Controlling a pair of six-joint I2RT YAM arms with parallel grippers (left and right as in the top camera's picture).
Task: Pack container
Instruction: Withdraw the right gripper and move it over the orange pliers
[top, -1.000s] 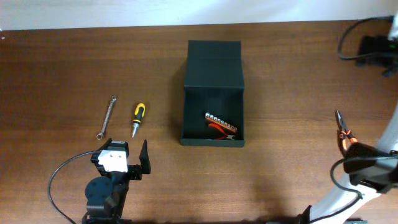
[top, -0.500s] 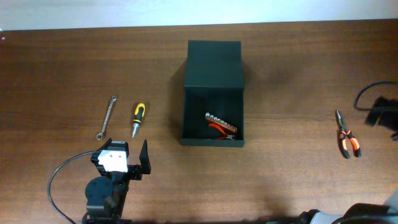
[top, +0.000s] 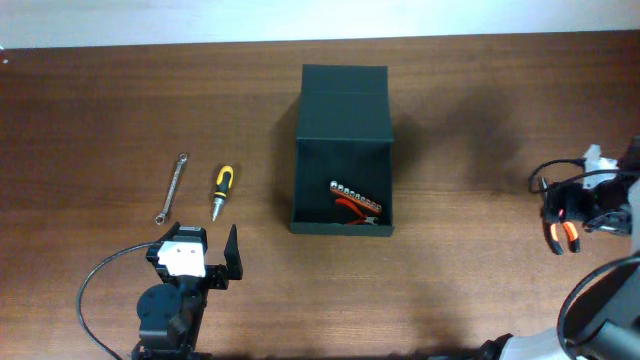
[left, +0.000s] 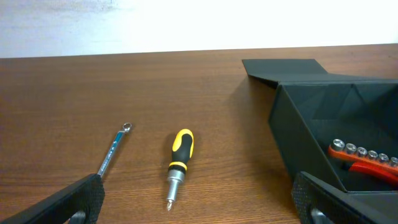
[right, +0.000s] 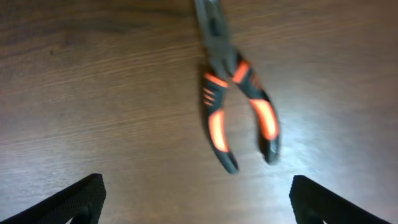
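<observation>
- container (top: 340, 150) sits mid-desk (top: 470, 110) in the overhead view. Its lid flap (top: 344, 88) is open and lies back off the container's far edge.
- inside the container, at its near end, is a strip of silver sockets (top: 356, 194). A red-handled tool (top: 352, 208) lies just beside it on the near side; can't tell what kind.
- screwdriver (top: 221, 190) has a yellow/black handle and lies flat on the desk, left of the container, with its tip pointing toward the near edge.
- wrench (top: 172, 187) is further left of the container, beyond the screwdriver. It's roughly parallel to it and the two don't touch.
- left claw (left: 199, 208) sits left of the container and nearer than it. It's spread wide with nothing in it.
- in the left wrist view, only the fingertips (left: 78, 199) show, in the bottom corners. Screwdriver and wrench lie ahead, and the container's left wall is off to the right.
- pliers (right: 239, 102) have orange/black grips and lie flat on the desk, well right of the container. Handles are slightly spread.
- right claw (right: 196, 208) is above the pliers, spread wide and holding nothing. Its fingers are clear of the pliers.
- in the overhead view the right arm covers part of the pliers, so only the orange grips and the tip of the jaws show.
</observation>
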